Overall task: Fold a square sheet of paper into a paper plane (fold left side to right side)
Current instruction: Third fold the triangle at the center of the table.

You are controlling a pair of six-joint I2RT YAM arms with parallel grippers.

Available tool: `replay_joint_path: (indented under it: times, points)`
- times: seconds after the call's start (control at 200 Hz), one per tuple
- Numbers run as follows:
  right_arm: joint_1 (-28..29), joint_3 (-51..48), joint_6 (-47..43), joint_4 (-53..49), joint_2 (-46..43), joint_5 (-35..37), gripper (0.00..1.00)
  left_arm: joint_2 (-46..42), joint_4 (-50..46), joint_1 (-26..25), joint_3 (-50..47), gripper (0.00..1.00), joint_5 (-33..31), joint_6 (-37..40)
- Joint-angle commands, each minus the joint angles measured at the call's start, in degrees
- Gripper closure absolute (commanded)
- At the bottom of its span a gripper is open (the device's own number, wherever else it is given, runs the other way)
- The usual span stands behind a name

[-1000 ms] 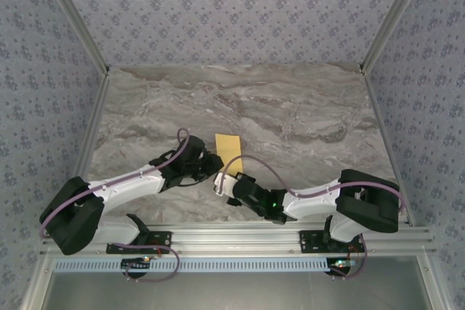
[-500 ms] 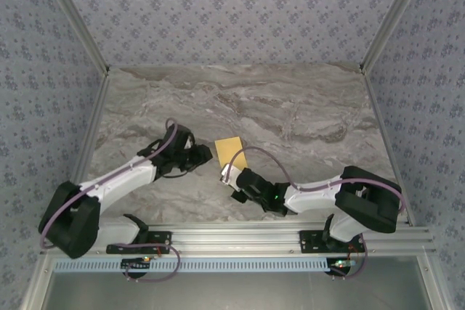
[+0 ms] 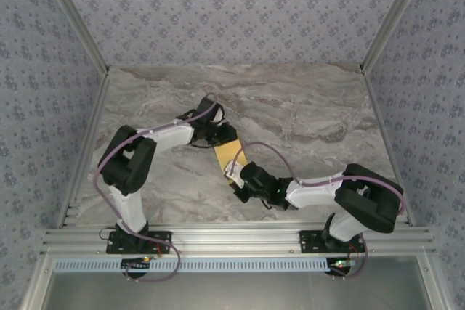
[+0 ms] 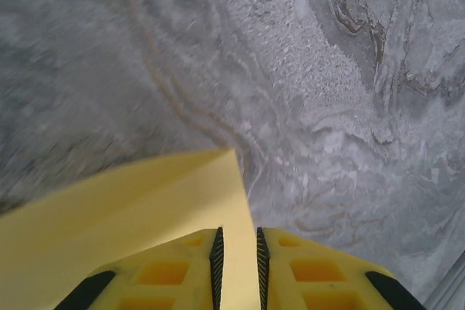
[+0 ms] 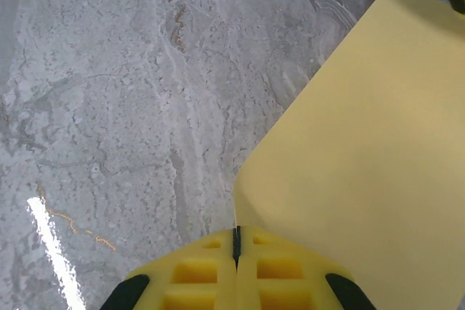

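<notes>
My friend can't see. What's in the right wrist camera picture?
The right gripper, shut, pinches a corner of the yellow paper, which spreads up and to the right over a grey marble table.

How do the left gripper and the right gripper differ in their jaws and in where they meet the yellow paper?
The left gripper has jaws a narrow gap apart, the square sheet of paper showing through; the right gripper has jaws pressed shut on the sheet's edge. In the top view, the left gripper is at the paper's far end, the right gripper at its near end. Both have yellow fingers.
</notes>
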Motion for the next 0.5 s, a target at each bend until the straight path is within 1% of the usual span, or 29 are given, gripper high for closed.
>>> replay_joint_path:
  times: [0.0, 0.195, 0.255, 0.385, 0.495]
  points:
    - [-0.9, 1.4, 2.4, -1.8, -0.2, -3.0, 1.0, 3.7, -3.1, -0.9, 4.5, 0.81, 2.3, 3.2]
    - [-3.1, 2.4, 4.9, -3.2, -0.3, -7.2, 1.0, 7.8, -3.9, -1.7, 6.0, 0.83, 2.5, 3.6]
    - [-4.6, 2.5, 6.2, -3.3, -0.3, -9.9, 1.0, 8.5, -4.1, -1.8, 6.2, 0.83, 2.5, 3.6]
    - [-9.6, 2.8, 10.2, -2.7, 0.3, -16.3, 1.0, 9.7, -4.9, -1.8, 6.3, 0.84, 2.4, 4.3]
    - [-15.5, 4.0, 13.7, -3.1, 1.9, -24.4, 1.0, 10.2, -5.3, -1.9, 6.3, 0.85, 2.2, 4.6]
